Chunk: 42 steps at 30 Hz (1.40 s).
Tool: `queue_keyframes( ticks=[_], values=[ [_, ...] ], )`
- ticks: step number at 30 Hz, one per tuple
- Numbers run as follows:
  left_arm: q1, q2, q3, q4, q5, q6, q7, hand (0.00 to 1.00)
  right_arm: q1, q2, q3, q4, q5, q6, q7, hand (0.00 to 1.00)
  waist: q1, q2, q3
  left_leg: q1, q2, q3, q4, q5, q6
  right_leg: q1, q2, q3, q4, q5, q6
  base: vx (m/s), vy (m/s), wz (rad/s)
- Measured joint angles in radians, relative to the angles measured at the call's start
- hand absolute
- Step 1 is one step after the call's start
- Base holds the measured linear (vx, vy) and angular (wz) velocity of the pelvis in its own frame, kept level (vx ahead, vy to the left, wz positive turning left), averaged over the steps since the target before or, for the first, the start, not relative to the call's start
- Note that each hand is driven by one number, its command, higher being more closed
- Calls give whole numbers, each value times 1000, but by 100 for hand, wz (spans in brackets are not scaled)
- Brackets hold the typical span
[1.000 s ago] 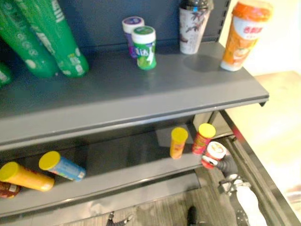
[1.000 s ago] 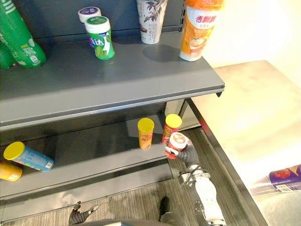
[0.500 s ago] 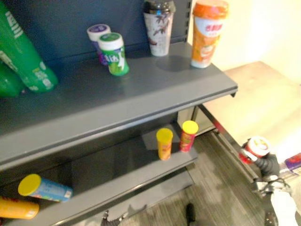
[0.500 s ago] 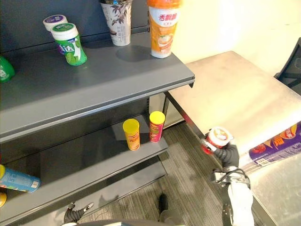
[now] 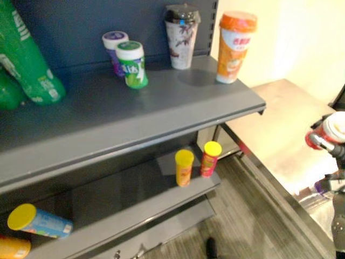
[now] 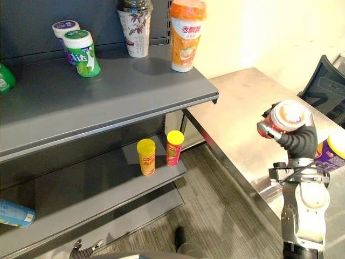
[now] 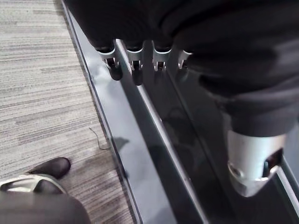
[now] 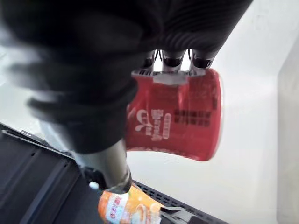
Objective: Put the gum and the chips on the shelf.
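The right hand (image 6: 302,141) curls round a red gum bottle (image 6: 285,120), held tilted above the counter (image 6: 242,102), apart from the shelf (image 6: 108,102). Two gum bottles (image 6: 81,53) and two lidded cups (image 6: 186,35) stand on the upper level, two small cans (image 6: 146,156) below. The left hand (image 7: 136,73) hangs relaxed, holding nothing.

Upper shelf (image 6: 124,97): two gum bottles (image 6: 82,53) left of two cups (image 6: 186,35). Lower shelf (image 6: 91,183) — two upright chip cans (image 6: 146,157) side by side near its right end. Table (image 6: 242,102) stands right of both.
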Motion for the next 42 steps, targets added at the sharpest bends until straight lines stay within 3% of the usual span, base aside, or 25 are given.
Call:
queue_keyframes(
  ticks=[12, 27, 38, 42],
  values=[
    [-6, 3, -1, 0, 0, 0, 4, 0, -287, -136, 104, 18, 49, 92, -19, 100, 22, -12, -9, -23, -8, -52, 3, 7, 12, 1, -16, -46, 0, 1, 1, -31, -20, 11],
    [-7, 7, -4, 4, 32, -1, 8, 0, -415, -118, 366, -10, 160, 342, 23, 100, 50, -24, -19, -47, -27, -101, 0, 26, 33, 2, -47, -90, -5, 10, 8, -36, -11, 9],
    [-15, 16, -34, 26, 68, -1, 9, 0, -463, -76, 501, -57, 185, 394, 32, 100, 60, -23, -32, -50, -26, -106, -2, 33, 33, 2, -48, -97, -5, 11, 8, -4, -2, 1],
    [-21, 17, -40, 28, 65, -1, 9, 0, -501, -76, 546, -54, 185, 407, 4, 100, 75, -23, -33, -59, -26, -122, -2, 39, 34, 3, -52, -113, -5, 11, 8, -22, -11, 10]
  ],
)
